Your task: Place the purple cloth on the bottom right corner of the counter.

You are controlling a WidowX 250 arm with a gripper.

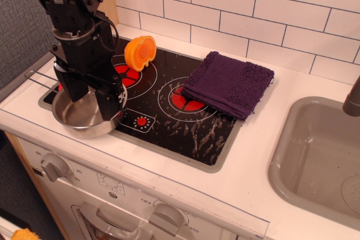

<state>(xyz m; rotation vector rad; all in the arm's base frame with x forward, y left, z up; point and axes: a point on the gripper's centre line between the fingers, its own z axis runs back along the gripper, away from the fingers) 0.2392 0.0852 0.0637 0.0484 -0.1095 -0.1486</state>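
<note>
Cloth (229, 84), purple, folded: we log it on the back right corner of the stovetop (163, 116), covering part of the right burner (185, 100) and lapping onto the white counter (264, 144) near the tiled wall (253, 21). Working left to right, we list: a steel pot (84, 117) at the stovetop's front left corner; the black arm standing over it, its gripper (109, 102) low at the pot's rim, and the jaws stand wide open. Just behind, an orange pumpkin-shaped toy (140, 53) sits by the left burner (125, 74). Then the cloth, well apart from the gripper. Last, a grey sink (292, 167) at far right.
</note>
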